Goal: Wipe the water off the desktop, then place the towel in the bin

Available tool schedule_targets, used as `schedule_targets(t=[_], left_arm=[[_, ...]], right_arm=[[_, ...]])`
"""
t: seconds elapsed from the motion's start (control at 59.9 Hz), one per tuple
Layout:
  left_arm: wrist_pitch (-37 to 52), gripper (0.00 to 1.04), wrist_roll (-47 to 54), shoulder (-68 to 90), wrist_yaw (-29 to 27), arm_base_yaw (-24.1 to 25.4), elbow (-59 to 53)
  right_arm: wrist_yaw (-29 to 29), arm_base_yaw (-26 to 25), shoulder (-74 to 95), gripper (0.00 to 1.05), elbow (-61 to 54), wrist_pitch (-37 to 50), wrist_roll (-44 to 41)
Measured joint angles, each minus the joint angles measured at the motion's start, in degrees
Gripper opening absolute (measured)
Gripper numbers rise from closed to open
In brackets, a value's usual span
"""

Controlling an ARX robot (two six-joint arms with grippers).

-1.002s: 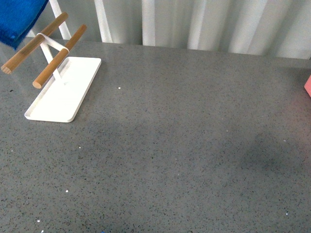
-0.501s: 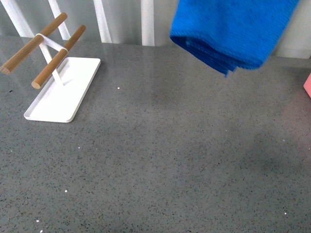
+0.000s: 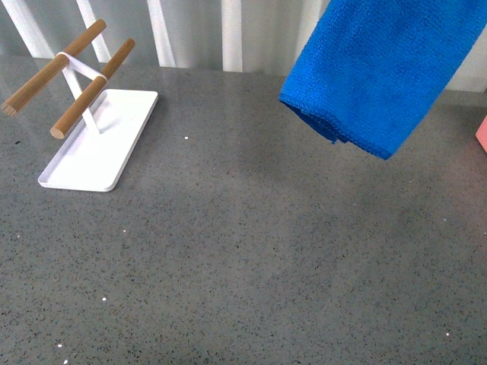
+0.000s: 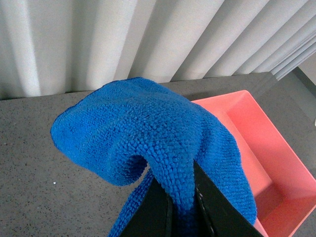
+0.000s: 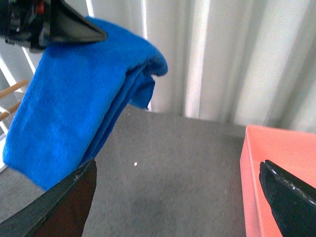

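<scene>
The blue towel (image 3: 388, 68) hangs folded in the air above the back right of the dark grey desktop (image 3: 251, 251). My left gripper (image 4: 181, 210) is shut on a fold of the towel (image 4: 148, 128), with the pink bin (image 4: 266, 153) just beyond and below it. In the right wrist view the towel (image 5: 74, 103) hangs from the left gripper's black fingers (image 5: 74, 29). My right gripper (image 5: 177, 197) is open and empty above the desktop (image 5: 168, 168), beside the bin's wall (image 5: 276, 177). A sliver of the bin (image 3: 482, 135) shows at the front view's right edge.
A white tray base (image 3: 99, 141) with a rack of two wooden bars (image 3: 72, 80) stands at the back left. White pleated curtain (image 3: 251, 34) runs behind the desk's far edge. A faint darker patch (image 5: 148, 205) lies on the desktop under my right gripper.
The towel has swung from the far left across to the right side, and in the last half second dropped lower toward the bin. The rack has not moved.
</scene>
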Motion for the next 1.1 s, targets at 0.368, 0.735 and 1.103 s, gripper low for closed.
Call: schedule_targets(t=[0.368, 0.735, 1.103], left_arm=[[-1.2, 0.04, -4.8, 0.0, 3.1, -0.5, 2.9], [-2.2, 0.04, -6.9, 0.0, 4.0, -2.2, 5.0], [-2.5, 0.04, -7.9, 0.0, 4.9, -2.4, 5.5]], right_arm=[[2.4, 12.0, 40.6, 0.98, 5.0, 28.5, -0.6], [3.9, 20.2, 53.7, 0.98, 12.4, 37.3, -0.1], [2.0, 20.4, 55.1, 0.98, 19.6, 37.9, -4.5]])
